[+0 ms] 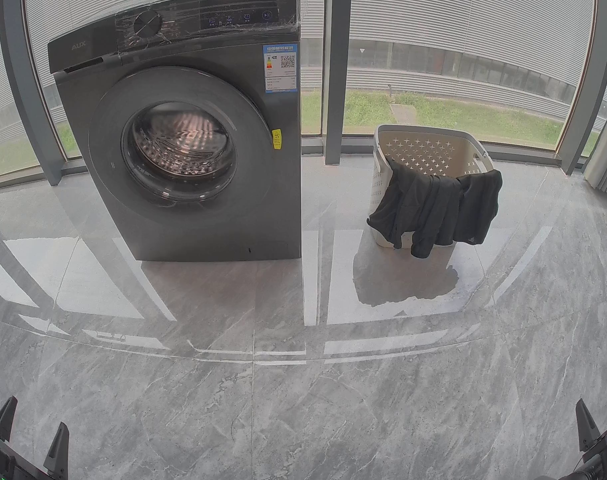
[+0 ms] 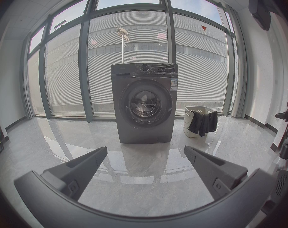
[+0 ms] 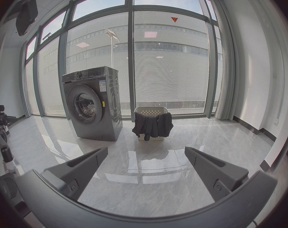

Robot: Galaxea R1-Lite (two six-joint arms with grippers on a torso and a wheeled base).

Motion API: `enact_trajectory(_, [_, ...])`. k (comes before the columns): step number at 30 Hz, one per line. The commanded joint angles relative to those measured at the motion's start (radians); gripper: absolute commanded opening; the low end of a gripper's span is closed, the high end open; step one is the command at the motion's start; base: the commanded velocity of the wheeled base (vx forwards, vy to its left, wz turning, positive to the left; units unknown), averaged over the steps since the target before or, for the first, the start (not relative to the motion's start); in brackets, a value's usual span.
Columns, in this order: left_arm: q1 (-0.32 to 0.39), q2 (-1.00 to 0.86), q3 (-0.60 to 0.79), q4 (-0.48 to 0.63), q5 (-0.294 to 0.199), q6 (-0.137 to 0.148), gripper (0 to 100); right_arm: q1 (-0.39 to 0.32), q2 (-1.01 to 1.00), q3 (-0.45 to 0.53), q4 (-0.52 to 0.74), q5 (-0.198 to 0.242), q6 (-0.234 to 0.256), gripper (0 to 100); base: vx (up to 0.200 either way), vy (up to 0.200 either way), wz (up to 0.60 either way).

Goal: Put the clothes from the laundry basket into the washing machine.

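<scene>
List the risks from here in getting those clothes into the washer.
1. The washer door looks shut; it likely has to be opened first, or nothing can go in.
2. The clothes drape over the front rim of the basket; a pull there may tip the basket or drag cloth across the floor.

Washing machine (image 1: 203, 235) bears a label (image 1: 280, 68) — print too small to read.

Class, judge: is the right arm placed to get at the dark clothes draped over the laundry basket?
Probably not yet. Nothing blocks the way, but open floor separates the right gripper from the dark clothes on the laundry basket; the robot likely must roll closer.
</scene>
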Motion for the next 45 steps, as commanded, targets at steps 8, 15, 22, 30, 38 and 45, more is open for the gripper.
enact_trajectory(8, [0.0,-0.018,0.016,-0.001,0.0,-0.003,100,0.001,-0.016,0.018,-0.001,0.001,0.002,100,0.0,0.0,0.0])
enact_trajectory(15, [0.0,-0.018,0.016,-0.001,0.005,-0.021,100,0.001,-0.016,0.018,-0.001,0.001,0.0,100,0.0,0.0,0.0])
enact_trajectory(22, [-0.002,-0.018,0.016,-0.001,0.005,-0.025,100,0.001,-0.016,0.018,-0.001,0.001,0.0,100,0.2,0.0,0.0])
enact_trajectory(30, [-0.002,-0.018,0.016,-0.001,0.005,-0.031,100,0.001,-0.016,0.018,-0.001,0.001,0.002,100,0.2,0.0,0.0])
enact_trajectory(38, [-0.002,-0.018,0.016,-0.001,0.006,-0.034,100,0.001,-0.016,0.018,-0.001,0.001,0.002,100,0.2,0.0,0.0])
enact_trajectory(45, [-0.002,-0.018,0.016,-0.001,0.006,-0.034,100,0.001,-0.016,0.018,-0.001,0.001,0.002,100,0.2,0.0,0.0])
